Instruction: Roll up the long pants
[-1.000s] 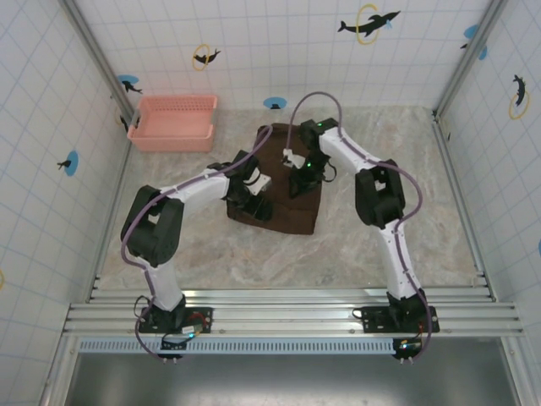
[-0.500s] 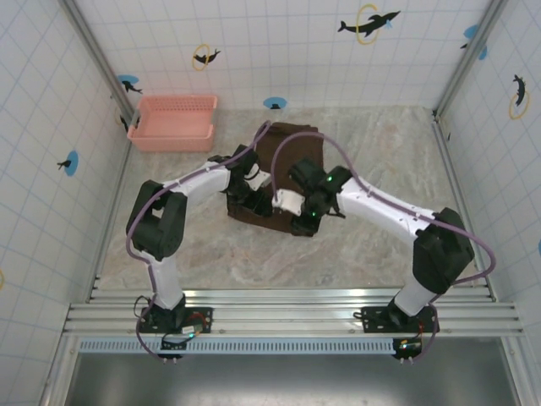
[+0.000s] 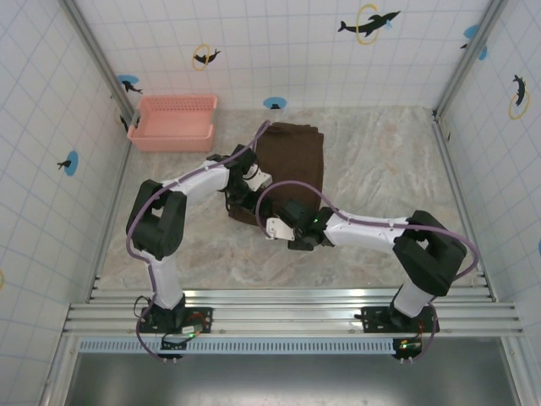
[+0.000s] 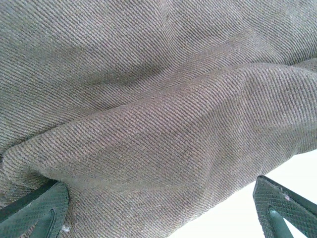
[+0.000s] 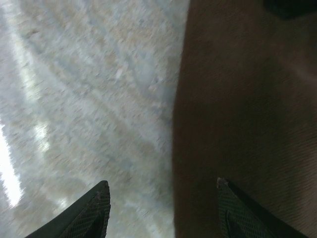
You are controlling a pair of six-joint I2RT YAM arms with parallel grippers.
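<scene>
Your arms hide the near end of the long pants (image 3: 292,156), a plain dark brown folded strip lying mid-table (image 3: 380,169), reaching toward its far edge. The right wrist view is blurred. Your left gripper (image 4: 158,193) is spread wide against the cloth. Your right gripper (image 5: 162,186) is released astride the cloth's edge.

Overhead camera looks down; both wrist cameras closely face the long pants (image 3: 292,156).

Lab cell: tiled walls (image 3: 279,51), aluminium rails (image 3: 287,317)
</scene>
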